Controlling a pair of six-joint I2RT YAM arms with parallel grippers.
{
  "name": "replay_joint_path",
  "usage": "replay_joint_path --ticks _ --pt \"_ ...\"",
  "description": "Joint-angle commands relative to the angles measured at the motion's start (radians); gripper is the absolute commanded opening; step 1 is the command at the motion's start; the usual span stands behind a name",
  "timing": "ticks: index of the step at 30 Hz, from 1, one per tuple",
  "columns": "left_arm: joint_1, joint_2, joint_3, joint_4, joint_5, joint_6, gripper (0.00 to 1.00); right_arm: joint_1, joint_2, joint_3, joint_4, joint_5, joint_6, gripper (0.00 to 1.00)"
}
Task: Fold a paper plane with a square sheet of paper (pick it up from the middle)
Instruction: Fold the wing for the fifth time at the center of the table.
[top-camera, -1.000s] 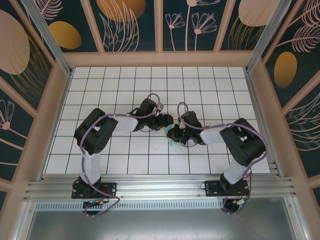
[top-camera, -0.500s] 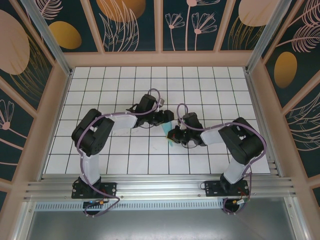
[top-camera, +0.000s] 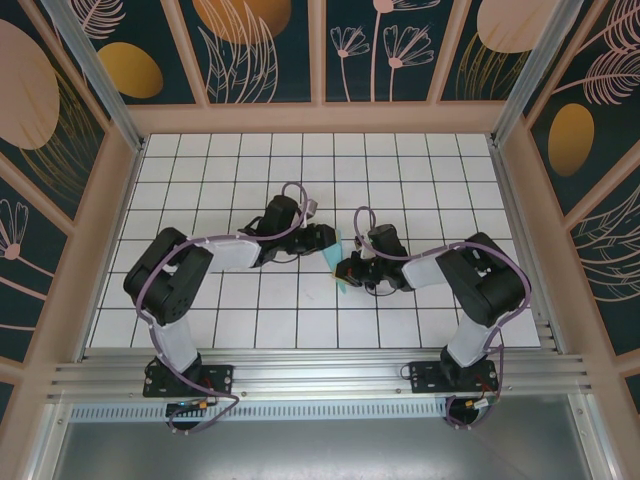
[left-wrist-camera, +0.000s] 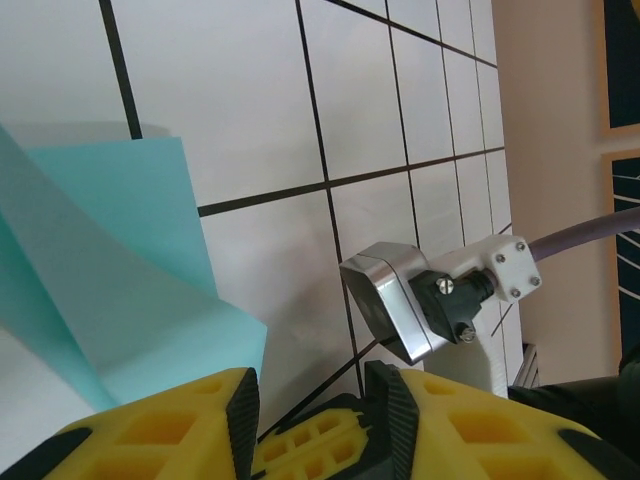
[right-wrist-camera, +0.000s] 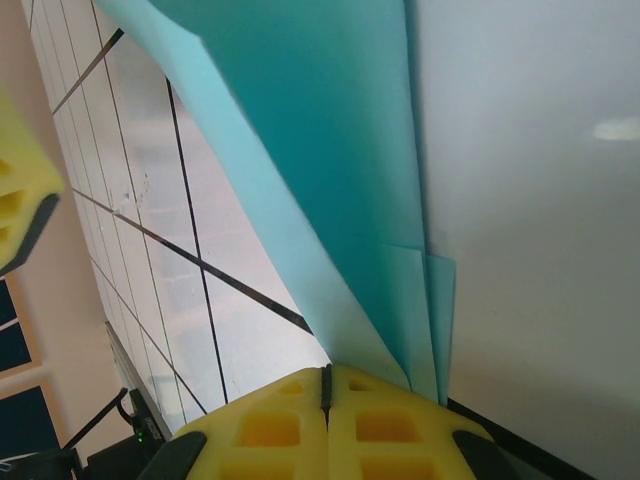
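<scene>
The light teal-blue sheet of paper (top-camera: 335, 257), folded into layers, lies mid-table between the two grippers, with one flap raised off the tiles. In the right wrist view the paper (right-wrist-camera: 300, 150) narrows to a point that runs under my right gripper (right-wrist-camera: 325, 372). That gripper's yellow fingers are shut tight, with no paper showing in the seam. My left gripper (left-wrist-camera: 315, 385) is open with nothing between its pads, and the paper (left-wrist-camera: 120, 270) lies just to its right. From above, the left gripper (top-camera: 322, 243) and right gripper (top-camera: 346, 268) almost meet.
The white grid table (top-camera: 240, 180) has free tiles all around the arms. Wooden walls (top-camera: 320, 118) with dark patterned panels ring it. The right arm's silver wrist camera (left-wrist-camera: 395, 305) sits close ahead of the left fingers. A left finger (right-wrist-camera: 20, 190) shows at the right wrist view's edge.
The left arm's elbow has swung left and its gripper has drawn back slightly from the paper, jaws narrower than before. The right arm and the paper have stayed put.
</scene>
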Motion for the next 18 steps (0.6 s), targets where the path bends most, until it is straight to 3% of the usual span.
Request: replay_joint_path --ticks 1,18 --pt "-0.001 0.035 0.010 0.066 0.024 -0.004 0.41 -0.003 0.064 -0.041 -0.175 0.053 -0.038 0.00" --pt "0.007 0.179 0.126 -0.036 -0.109 0.079 0.40 -0.003 0.065 -0.057 -0.236 0.039 -0.077 0.00"
